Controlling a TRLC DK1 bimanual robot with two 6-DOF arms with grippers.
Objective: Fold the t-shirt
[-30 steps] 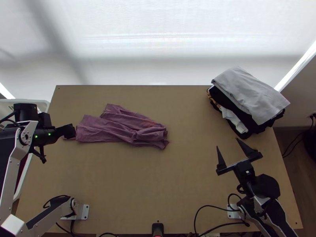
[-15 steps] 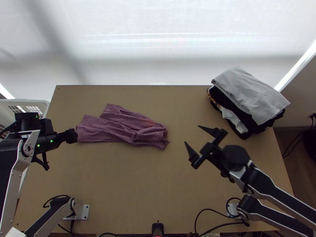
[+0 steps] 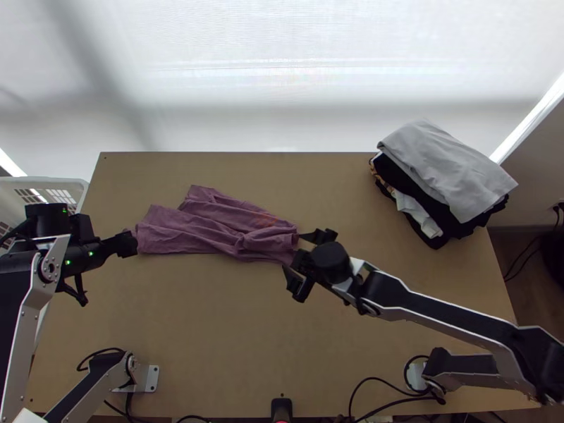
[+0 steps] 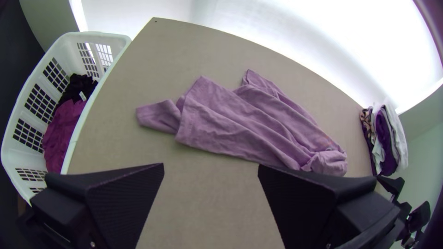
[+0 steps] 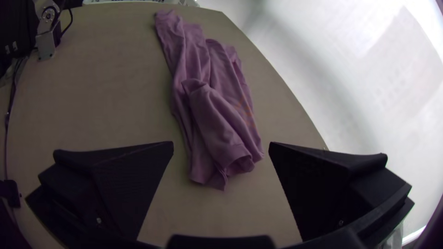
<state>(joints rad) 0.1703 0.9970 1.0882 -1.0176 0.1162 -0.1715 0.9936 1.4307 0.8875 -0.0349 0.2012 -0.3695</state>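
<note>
A mauve t-shirt [image 3: 201, 229] lies in a long, creased strip on a light wooden table [image 3: 211, 317], left of the middle in the top view. It is gathered lengthwise into loose ridges, with a narrow flap [image 4: 159, 116] sticking out at the end near the basket and a rolled, bunched lump [image 4: 326, 161] at the opposite end. No squared fold can be made out, so the folding looks barely begun. Spreading the cloth, smoothing it, folding it and probably adding it to the pile all appear to remain.

The 2 grippers are at opposite ends of the shirt. The left gripper [image 4: 211, 164] is open and empty, just beside the flap end in the top view. The right gripper [image 5: 221, 143] is also open and empty, its 2 fingers wide apart near the bunched end. The next step is likely a grip on that end, to open the cloth out; a pinch through several layers could drag the bundle along instead of spreading it.

At the far right corner is a pile of folded clothes [image 3: 448, 169], light grey on top with black and white below. Beside the table's left edge is a white plastic basket [image 4: 99, 34] holding dark purple cloth [image 4: 67, 124] and black cloth [image 4: 80, 87]. The main obstacles seem to be the shirt's own overlapping ridges and tucked lump; the pile is well apart from it
</note>
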